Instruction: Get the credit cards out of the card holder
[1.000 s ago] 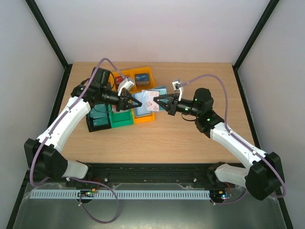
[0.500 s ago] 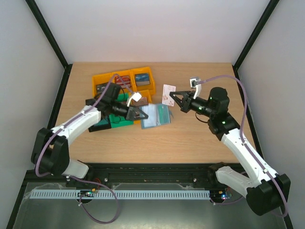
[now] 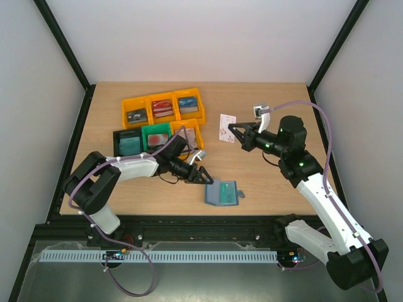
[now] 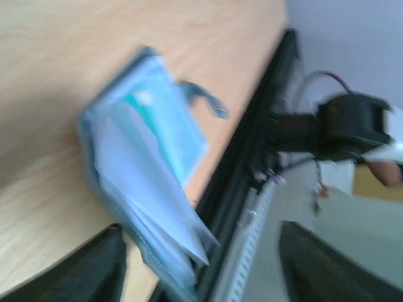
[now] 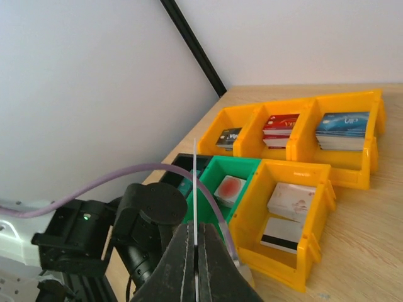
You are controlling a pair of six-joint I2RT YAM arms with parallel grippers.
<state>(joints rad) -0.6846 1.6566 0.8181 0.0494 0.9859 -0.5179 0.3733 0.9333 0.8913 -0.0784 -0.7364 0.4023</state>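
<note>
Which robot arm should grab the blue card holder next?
Left. The left gripper is open right beside the card holder. The right gripper is farther back and busy, shut on a white card.

Left wrist view motion-blurred, card holder (image 4: 145,182) smeared, its lower corner cut off by the bottom edge, left jaws mere dark blurs cropped there; right wrist view: white card (image 5: 196,189) edge-on, face hidden, lower end buried between right jaws.

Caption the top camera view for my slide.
Right claw grips a white card; the blue card holder lies near the open left claw.
</note>
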